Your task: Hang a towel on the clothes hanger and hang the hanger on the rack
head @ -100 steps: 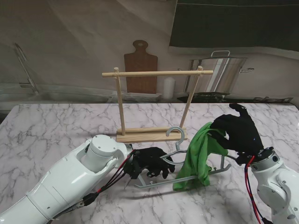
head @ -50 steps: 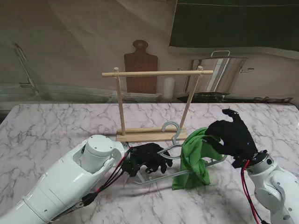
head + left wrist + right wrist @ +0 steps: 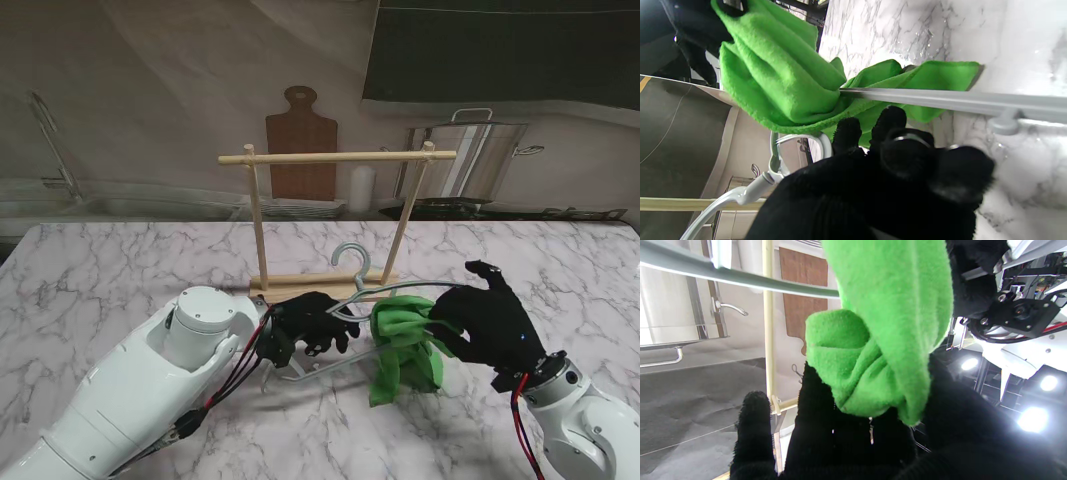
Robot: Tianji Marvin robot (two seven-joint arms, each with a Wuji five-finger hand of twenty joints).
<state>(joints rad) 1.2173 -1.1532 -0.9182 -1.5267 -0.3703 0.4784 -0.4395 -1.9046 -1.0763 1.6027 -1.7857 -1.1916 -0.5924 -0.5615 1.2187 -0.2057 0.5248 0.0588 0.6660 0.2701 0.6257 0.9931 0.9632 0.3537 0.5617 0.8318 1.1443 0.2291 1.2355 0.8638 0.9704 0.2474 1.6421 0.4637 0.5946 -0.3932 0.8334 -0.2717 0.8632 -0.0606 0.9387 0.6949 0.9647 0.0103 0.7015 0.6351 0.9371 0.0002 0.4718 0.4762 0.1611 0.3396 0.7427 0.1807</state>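
Towel: the green towel (image 3: 405, 340) is hanging bunched over the hanger's bar, near the middle of the table, its lower end touching the marble (image 3: 120, 270).
Hanger: the grey clothes hanger (image 3: 352, 262) is being held tilted just in front of the rack's base, hook pointing up and away.
Left hand: the left hand (image 3: 308, 325) is gripping the hanger, fingers (image 3: 888, 120) curled closed around its frame.
Right hand: the right hand (image 3: 487, 322) is clutching the towel's right side, fingers wrapping the cloth.
Rack: the wooden rack (image 3: 335, 157) is standing beyond the hanger, its top rail bare.
Surroundings: a cutting board (image 3: 300, 140), a white bottle (image 3: 361, 188) and a steel pot (image 3: 470, 155) are standing behind the rack, well apart from both hands.
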